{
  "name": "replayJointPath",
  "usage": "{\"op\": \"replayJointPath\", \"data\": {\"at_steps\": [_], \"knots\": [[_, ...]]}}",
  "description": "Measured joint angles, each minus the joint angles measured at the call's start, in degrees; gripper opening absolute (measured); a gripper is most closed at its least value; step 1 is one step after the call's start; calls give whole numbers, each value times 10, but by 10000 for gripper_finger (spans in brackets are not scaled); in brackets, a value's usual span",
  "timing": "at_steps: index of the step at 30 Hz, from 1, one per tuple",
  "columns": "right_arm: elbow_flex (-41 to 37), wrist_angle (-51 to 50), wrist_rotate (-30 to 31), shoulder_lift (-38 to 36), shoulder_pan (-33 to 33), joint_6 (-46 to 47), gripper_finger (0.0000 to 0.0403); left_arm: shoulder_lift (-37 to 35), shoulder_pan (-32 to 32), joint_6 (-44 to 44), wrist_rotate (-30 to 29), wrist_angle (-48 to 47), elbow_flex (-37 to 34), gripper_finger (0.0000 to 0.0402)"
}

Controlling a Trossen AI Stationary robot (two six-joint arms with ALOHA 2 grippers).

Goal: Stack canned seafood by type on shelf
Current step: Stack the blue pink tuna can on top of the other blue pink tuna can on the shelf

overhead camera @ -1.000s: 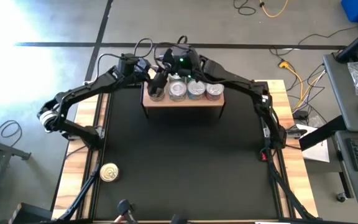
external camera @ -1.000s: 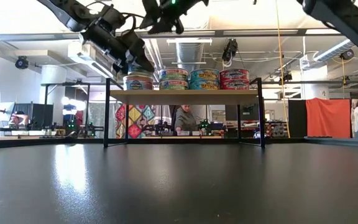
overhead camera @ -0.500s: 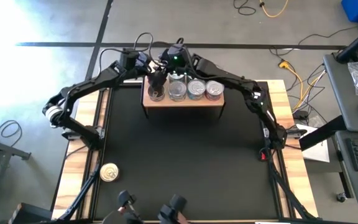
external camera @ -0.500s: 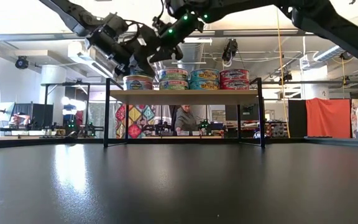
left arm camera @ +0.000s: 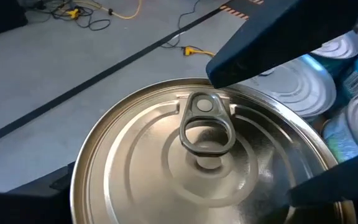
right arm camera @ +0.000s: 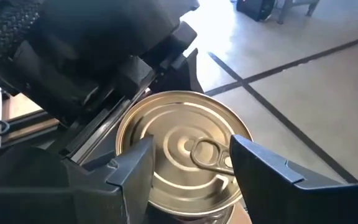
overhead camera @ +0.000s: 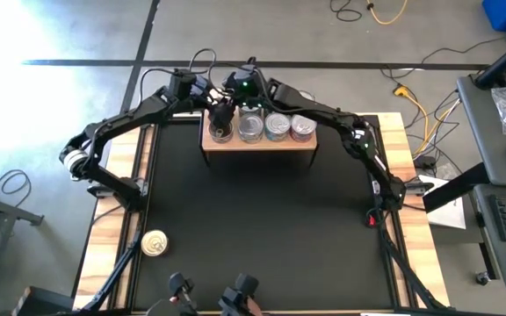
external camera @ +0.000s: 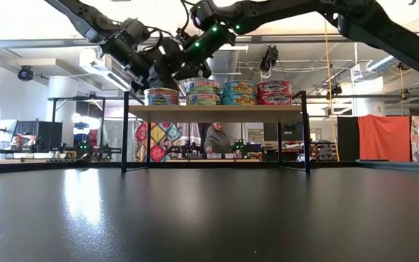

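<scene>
We are crowding the gold tin (overhead camera: 220, 132) at the shelf's (overhead camera: 257, 146) left end; right gripper (overhead camera: 232, 104), fingers spread, has swung in beside left gripper (overhead camera: 218, 112), grip unclear; handover likely.

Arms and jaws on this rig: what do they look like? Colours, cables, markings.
Both arms are dark, slim jointed links. The left arm has a pale grey joint near its base and a black cable looping by its wrist. The right arm shows green indicator lights near its wrist. The left gripper and right gripper have flat, angular matte-black jaws; no printed markings are readable.
</scene>
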Motion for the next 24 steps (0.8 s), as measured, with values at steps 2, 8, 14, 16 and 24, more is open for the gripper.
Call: {"op": "replayJointPath", "data": {"at_steps": [2,8,14,16,24], "knots": [[0,0,0,-1,0,-1,201,-1,0,-1,12,3,0,374],[0,-2,-8,0,1,-16,201,-3,-2,46,54,9,-10,374],[0,-1,-9,0,2,-21,201,-5,-1,72,65,10,-17,374],[0,-1,-9,0,2,-22,201,-5,-1,75,65,12,-17,375],[0,-3,-10,-4,2,-47,201,-13,13,107,89,0,-10,371]]}}
